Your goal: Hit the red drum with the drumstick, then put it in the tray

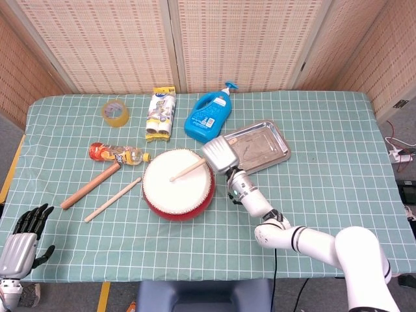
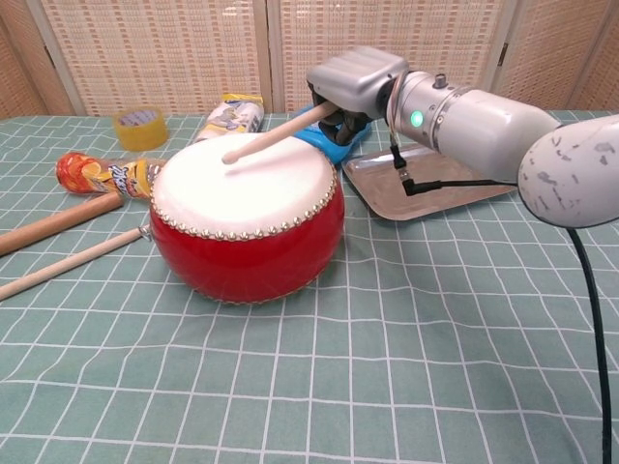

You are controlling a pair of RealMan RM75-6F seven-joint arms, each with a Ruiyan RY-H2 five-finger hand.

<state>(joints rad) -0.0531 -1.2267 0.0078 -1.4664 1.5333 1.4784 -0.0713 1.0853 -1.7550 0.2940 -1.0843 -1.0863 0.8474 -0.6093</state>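
The red drum (image 1: 177, 188) (image 2: 247, 242) with its white skin sits at the table's middle. My right hand (image 1: 221, 156) (image 2: 353, 85) hovers at the drum's right rim and grips a pale wooden drumstick (image 1: 188, 170) (image 2: 274, 132). The stick slants down to the left, its tip over the skin's centre, just above or touching it. The shiny metal tray (image 1: 261, 144) (image 2: 435, 184) lies right of the drum, behind my right arm, with nothing in it. My left hand (image 1: 23, 237) rests open at the table's near left corner, seen only in the head view.
Left of the drum lie a thick wooden stick (image 1: 91, 186), a thinner stick (image 1: 112, 200) and an orange bottle (image 1: 116, 154). A tape roll (image 1: 115, 112), a yellow-white packet (image 1: 160, 114) and a blue detergent bottle (image 1: 209, 116) stand behind.
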